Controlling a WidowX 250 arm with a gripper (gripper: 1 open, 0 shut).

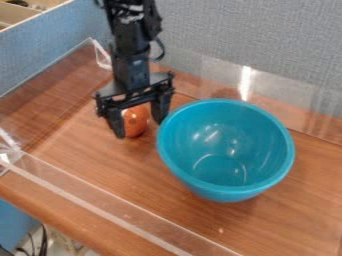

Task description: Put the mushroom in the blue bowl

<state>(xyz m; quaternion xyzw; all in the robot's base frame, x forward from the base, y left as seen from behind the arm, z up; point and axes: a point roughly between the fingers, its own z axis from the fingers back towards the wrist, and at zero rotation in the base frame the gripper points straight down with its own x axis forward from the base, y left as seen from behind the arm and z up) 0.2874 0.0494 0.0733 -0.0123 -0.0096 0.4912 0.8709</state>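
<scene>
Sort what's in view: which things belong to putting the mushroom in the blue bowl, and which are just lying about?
Belongs to the job:
- mushroom, between the open fingers
- blue bowl, empty, beside it
- end effector, pointing down

Just lying about:
- clear plastic barrier around the wooden table
- cardboard box, back left

Mushroom [135,121] on table [80,150] just left of bowl [225,148], gripper [135,115] straddling mushroom from above
</scene>
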